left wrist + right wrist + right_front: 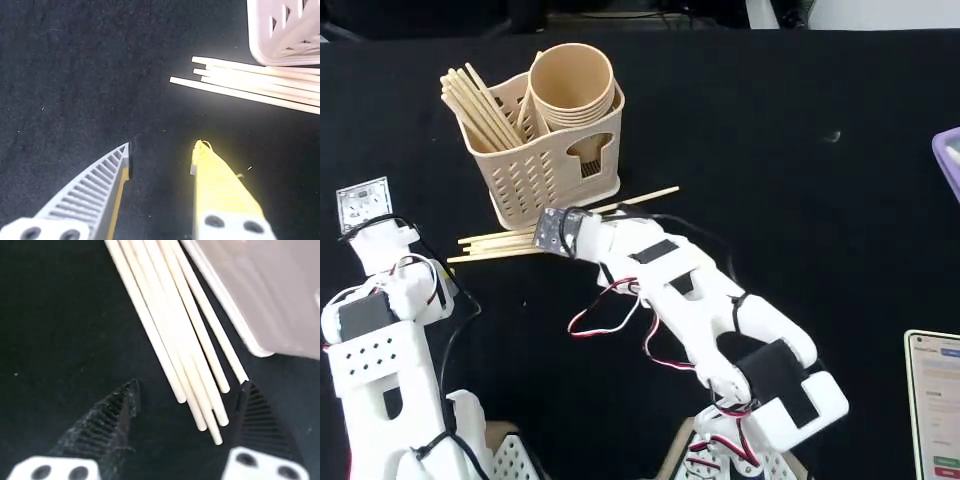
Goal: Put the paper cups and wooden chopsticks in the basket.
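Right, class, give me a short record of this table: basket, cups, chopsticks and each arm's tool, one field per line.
basket: upright on the table
cups: stacked inside the basket
chopsticks in basket: bundle leaning beside the cups
loose chopsticks: flat on the table before the basket
right tool: open, loose chopsticks' ends between its tips
left tool: open, above bare table near them

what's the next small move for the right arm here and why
Probably ease the right arm down and shut its jaws on the loose chopsticks. The jaws stand open with the stick ends between them, and the bundle lies flat on the table beside the basket, not yet in it.
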Controlling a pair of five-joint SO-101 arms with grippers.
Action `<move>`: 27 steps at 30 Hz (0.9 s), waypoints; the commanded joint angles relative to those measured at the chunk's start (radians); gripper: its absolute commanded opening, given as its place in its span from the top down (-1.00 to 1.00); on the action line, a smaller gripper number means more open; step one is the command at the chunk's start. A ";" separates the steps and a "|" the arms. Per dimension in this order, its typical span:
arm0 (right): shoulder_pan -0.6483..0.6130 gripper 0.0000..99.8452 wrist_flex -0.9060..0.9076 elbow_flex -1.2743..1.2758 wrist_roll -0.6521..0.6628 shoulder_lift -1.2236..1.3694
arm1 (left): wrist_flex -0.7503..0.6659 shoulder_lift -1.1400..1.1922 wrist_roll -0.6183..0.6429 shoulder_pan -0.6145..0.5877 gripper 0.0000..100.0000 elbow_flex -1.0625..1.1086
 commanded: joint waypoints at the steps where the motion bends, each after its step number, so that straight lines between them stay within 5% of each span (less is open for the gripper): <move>1: 0.012 0.37 -0.023 -0.047 0.068 -0.002 | -0.015 -0.017 0.011 -0.002 0.59 -0.012; 12: 0.011 0.59 0.278 -0.243 0.207 0.117 | -0.015 -0.017 0.011 -0.002 0.59 -0.012; 19: 0.011 0.98 0.399 -0.277 0.207 0.131 | -0.015 -0.017 0.011 -0.002 0.59 -0.012; 27: 0.009 0.98 0.548 -0.196 0.172 -0.105 | -0.015 -0.017 0.011 -0.002 0.59 -0.012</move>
